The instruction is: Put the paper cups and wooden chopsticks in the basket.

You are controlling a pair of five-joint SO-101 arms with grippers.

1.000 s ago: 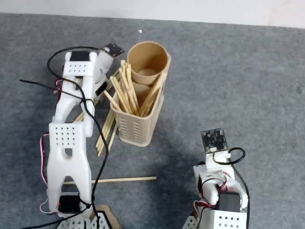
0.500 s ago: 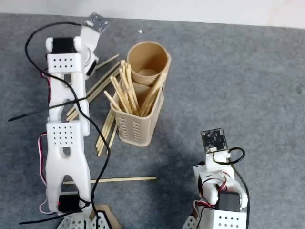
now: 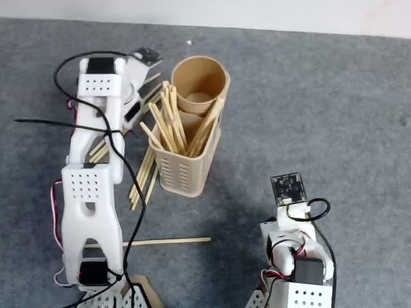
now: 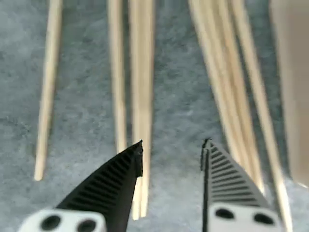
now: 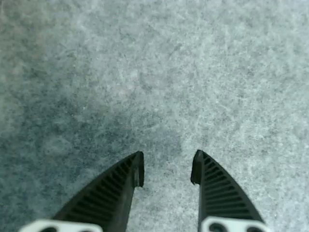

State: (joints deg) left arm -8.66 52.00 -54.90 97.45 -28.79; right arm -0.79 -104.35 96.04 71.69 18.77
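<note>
While the left tool [image 4: 172, 142] hangs low with jaws spread and nothing between them, the loose pale wooden chopsticks [image 4: 142, 72] lie under it on the grey felt-like tabletop [image 3: 334, 115]. They sit just beside the beige perforated plastic basket [image 3: 183, 170], on the left arm's side. Inside the basket are the tan paper cups [image 3: 199, 80], nested at its far end, and a leaning bundle of chopsticks [image 3: 168, 122]. One single chopstick [image 3: 154, 241] lies flat, apart from the basket on its near side. The right tool [image 5: 167, 154] is also open and empty, over bare tabletop, well apart from the basket.
</note>
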